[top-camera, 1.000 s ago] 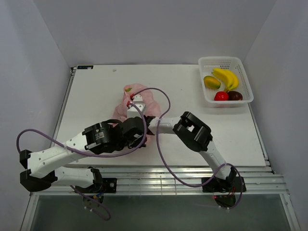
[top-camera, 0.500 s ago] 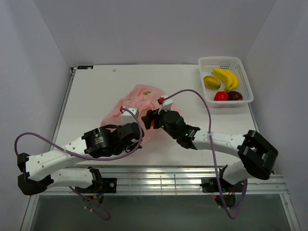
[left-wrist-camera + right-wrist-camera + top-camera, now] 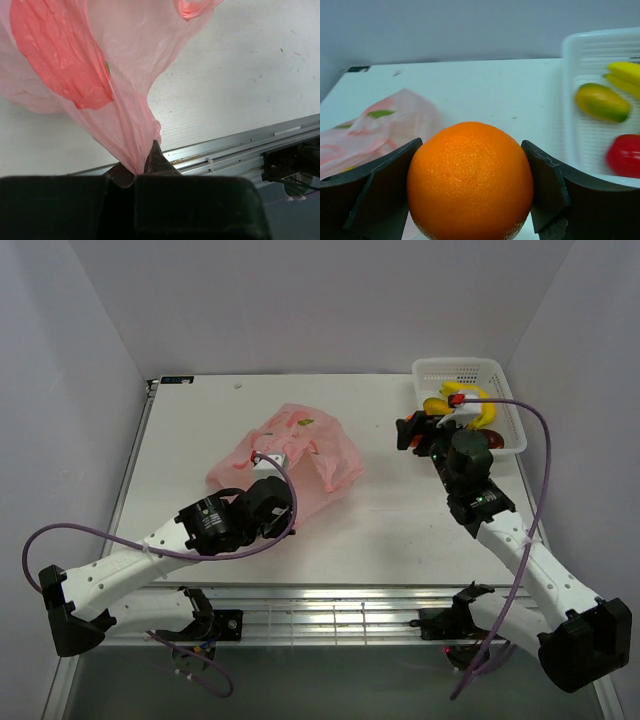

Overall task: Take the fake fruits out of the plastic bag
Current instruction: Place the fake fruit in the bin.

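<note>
One orange (image 3: 470, 182) sits clamped between the right fingers (image 3: 385, 175). The left fingers (image 3: 157, 162) pinch a fold of the one bag (image 3: 125, 75), which fans out beyond them over the surface (image 3: 240, 75). Beyond the orange, rightward, one basket (image 3: 585, 55) shows three fruits (image 3: 601, 102).

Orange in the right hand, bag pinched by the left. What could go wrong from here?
1. The right hand grips the round orange at just two sides, short of the basket; released early, it would likely hit the table and roll.
2. The left hand pinches only a thin fold of the bag; the film could slip out or tear under a pull.
</note>
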Action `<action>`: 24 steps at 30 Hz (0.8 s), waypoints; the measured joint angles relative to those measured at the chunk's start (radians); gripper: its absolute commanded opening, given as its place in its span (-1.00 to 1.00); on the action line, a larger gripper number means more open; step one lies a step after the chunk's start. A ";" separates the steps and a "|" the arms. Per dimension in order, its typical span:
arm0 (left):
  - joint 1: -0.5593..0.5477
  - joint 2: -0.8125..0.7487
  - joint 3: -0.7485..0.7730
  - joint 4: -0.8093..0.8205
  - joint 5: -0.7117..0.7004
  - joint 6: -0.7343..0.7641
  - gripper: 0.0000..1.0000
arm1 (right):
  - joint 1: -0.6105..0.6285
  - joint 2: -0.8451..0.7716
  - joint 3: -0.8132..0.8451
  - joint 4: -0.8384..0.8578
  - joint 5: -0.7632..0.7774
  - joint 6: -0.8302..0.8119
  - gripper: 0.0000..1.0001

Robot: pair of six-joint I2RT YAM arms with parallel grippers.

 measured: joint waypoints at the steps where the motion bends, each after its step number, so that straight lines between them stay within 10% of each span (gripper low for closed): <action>1: 0.000 0.002 0.001 0.003 0.008 0.006 -1.00 | -0.071 0.006 0.017 -0.014 0.002 -0.017 -0.66; 8: 0.000 0.002 0.015 0.014 0.043 0.029 -1.00 | -0.417 0.283 0.187 -0.067 -0.098 -0.063 -0.25; 11: 0.000 -0.001 0.018 0.014 0.048 0.030 -1.00 | -0.480 0.440 0.285 -0.117 -0.120 -0.065 0.88; 24: 0.002 -0.012 0.018 0.014 0.063 0.030 -1.00 | -0.515 0.436 0.432 -0.288 -0.336 -0.070 0.80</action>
